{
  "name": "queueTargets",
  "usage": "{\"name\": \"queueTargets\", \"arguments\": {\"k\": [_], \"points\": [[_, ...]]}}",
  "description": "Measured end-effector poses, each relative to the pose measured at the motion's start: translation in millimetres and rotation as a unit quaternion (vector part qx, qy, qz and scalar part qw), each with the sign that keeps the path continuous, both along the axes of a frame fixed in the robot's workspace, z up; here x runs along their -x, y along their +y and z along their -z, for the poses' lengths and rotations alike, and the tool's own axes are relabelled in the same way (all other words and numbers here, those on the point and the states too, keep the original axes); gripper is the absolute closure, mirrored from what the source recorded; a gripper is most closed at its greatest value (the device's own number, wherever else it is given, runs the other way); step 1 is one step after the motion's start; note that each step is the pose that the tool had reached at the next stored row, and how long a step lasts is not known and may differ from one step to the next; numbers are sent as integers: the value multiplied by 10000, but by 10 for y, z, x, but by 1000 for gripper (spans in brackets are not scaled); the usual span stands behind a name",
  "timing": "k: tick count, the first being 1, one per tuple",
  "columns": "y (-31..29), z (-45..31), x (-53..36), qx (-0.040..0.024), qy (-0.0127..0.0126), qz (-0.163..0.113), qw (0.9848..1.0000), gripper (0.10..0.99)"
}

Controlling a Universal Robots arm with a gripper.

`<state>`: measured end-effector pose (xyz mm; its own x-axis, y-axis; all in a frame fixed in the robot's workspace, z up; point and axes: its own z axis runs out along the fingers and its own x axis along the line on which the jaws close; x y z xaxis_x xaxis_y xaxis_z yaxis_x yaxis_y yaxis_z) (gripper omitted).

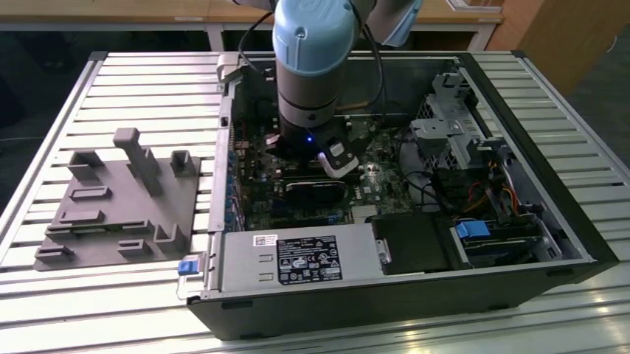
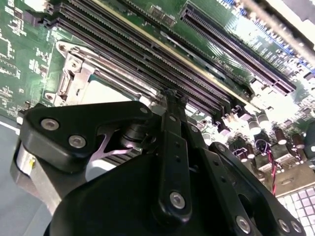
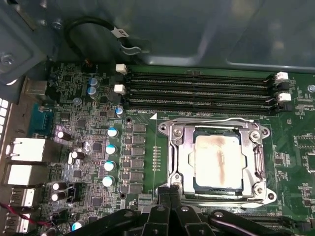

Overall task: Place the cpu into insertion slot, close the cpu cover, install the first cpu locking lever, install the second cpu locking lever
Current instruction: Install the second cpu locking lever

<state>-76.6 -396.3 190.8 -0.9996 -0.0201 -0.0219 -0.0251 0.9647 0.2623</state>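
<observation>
Inside the open computer case (image 1: 551,243) we see our hand (image 3: 170,194), fingers together, at the cover's (image 3: 183,152) near edge, beside the seated cpu (image 3: 219,160).

In the exterior view, the insertion slot is hidden behind the arm (image 1: 310,66). In the second wrist view, most of the cpu (image 2: 106,91) is covered by the gripper (image 2: 170,105); its fingers are closed.
</observation>
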Motion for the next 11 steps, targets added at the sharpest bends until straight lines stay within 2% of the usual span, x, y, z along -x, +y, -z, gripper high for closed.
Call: {"name": "queueTargets", "arguments": {"k": [3,8,11], "points": [[0,13,17,-51,1,0,10000,980],[0,5,19,-59,0,-1,10000,980],[1,-34,19,-63,-1,0,10000,980]]}}
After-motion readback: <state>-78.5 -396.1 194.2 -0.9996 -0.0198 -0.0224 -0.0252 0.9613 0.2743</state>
